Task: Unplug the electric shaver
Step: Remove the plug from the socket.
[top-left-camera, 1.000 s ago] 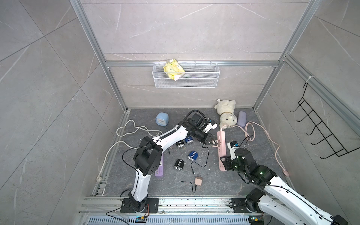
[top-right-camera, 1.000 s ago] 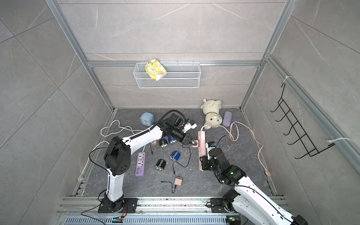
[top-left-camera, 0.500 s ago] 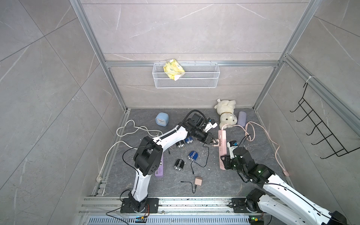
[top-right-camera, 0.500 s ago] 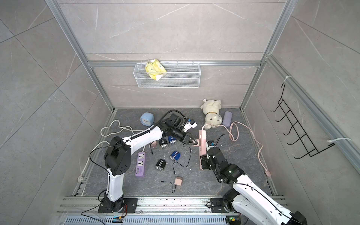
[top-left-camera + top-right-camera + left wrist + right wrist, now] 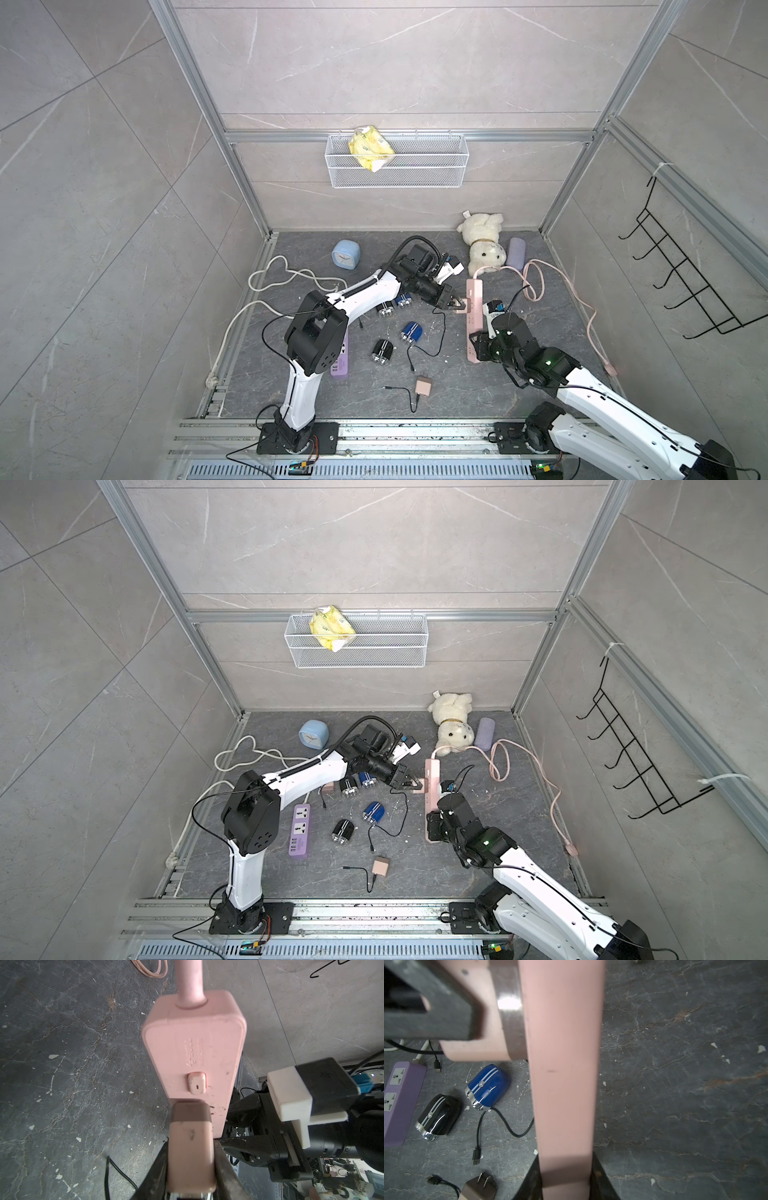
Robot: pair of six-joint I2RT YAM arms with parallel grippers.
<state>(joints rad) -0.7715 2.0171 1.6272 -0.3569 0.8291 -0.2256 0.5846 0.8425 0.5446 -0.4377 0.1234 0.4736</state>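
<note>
A pink power strip (image 5: 473, 297) (image 5: 430, 771) is held up above the dark floor. A pink charger plug (image 5: 191, 1157) (image 5: 488, 1047) sits flush against the strip's (image 5: 195, 1043) side, and no prongs show. My left gripper (image 5: 455, 306) (image 5: 409, 786) (image 5: 191, 1147) is shut on that plug. My right gripper (image 5: 473, 353) (image 5: 430, 833) (image 5: 564, 1172) is shut on the strip's (image 5: 564, 1064) near end. A black cable runs from the plug past the blue electric shaver (image 5: 411, 332) (image 5: 375, 811) (image 5: 488, 1084). Whether the cable enters the shaver cannot be told.
A black shaver (image 5: 381, 351) and a purple power strip (image 5: 300, 829) lie left of the blue one. Two more shavers (image 5: 392, 307) sit under my left arm. A loose adapter (image 5: 424, 387), a blue clock (image 5: 345, 255), a plush bear (image 5: 484, 245) and a white cord (image 5: 266, 282) also lie around.
My right arm has edged slightly to the left while still holding the strip. The left gripper stays on the plug in the same place.
</note>
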